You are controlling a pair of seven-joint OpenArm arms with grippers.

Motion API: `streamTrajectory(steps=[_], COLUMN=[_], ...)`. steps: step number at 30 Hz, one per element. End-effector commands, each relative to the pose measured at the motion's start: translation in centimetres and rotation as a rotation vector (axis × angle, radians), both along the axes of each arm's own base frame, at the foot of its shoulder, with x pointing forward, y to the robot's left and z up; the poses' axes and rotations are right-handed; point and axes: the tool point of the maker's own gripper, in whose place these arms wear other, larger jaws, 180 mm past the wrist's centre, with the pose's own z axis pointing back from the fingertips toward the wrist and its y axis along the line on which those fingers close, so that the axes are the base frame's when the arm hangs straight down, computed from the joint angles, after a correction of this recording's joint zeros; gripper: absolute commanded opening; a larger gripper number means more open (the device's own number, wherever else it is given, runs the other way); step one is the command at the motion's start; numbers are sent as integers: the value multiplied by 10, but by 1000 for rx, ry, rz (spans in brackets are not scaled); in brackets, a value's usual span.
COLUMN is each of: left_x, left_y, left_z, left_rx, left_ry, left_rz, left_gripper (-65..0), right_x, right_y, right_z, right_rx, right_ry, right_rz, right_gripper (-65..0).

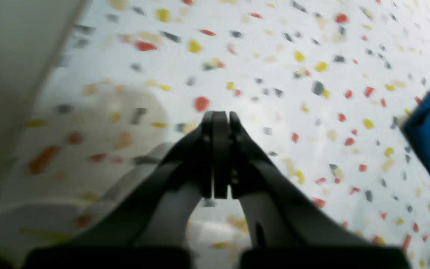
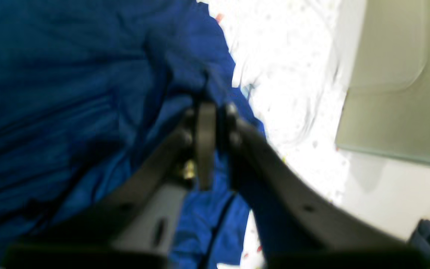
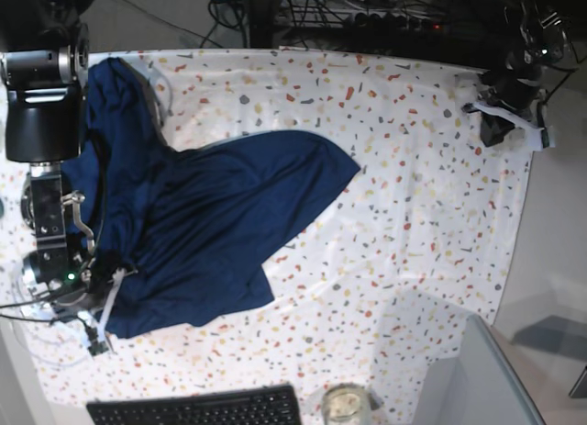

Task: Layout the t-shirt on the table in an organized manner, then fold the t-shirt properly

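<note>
Table [image 3: 413,195] cloth carries the crumpled t-shirt [image 3: 202,223] at nine o'clock, its long axis running from eleven toward five. Right gripper [image 2: 215,108], much nearer, sits at the shirt's seven-o'clock edge, jaws slightly parted over fabric; whether it grips, I cannot tell. Left gripper [image 1: 220,116] hangs closed and empty at two o'clock, well apart.

Grey floor [image 3: 555,287]; black keyboard [image 3: 197,409]

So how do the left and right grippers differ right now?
The left gripper hangs shut and empty above the bare speckled white table, clear of the dark navy blue t-shirt. The right gripper sits at the t-shirt's edge, jaws slightly parted over blue fabric. Both have dark fingers.
</note>
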Motion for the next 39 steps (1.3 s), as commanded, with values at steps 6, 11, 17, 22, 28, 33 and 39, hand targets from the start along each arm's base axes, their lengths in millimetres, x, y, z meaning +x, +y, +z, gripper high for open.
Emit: streamTrajectory(steps=[6,11,17,22,28,33,39], left_x=[7,20,35,47,52,63,70], left_y=[-78,-129,-172,-203,-200,-204,-210], left_z=[-10,-11,-8,-18,-28,-41,-43], left_rx=[-87,-179,-248,-289,-309,-326,-343], left_ry=[6,-23,-49,-26,-9,22,25], left_rz=[-196,-235,-289,-352,-310,-304,-301], left_gripper=[-650,-530,-191,-217,-230,-234,-592], right_x=[-23,-73,-131,-161,-188,-212,-215], right_y=[-16,-19,-15,-21,-46,-59,-34], right_z=[32,42,15,-4,1,-12,-28], right_rx=[21,26,10,240,592,814,791], right_ry=[-109,-170,-82,-130,-238,-180,-26], right_rz=[-84,-118,-112,-304,-515,-648,-518], right_gripper=[-128,-128,-126,-122,-122,-120,-123])
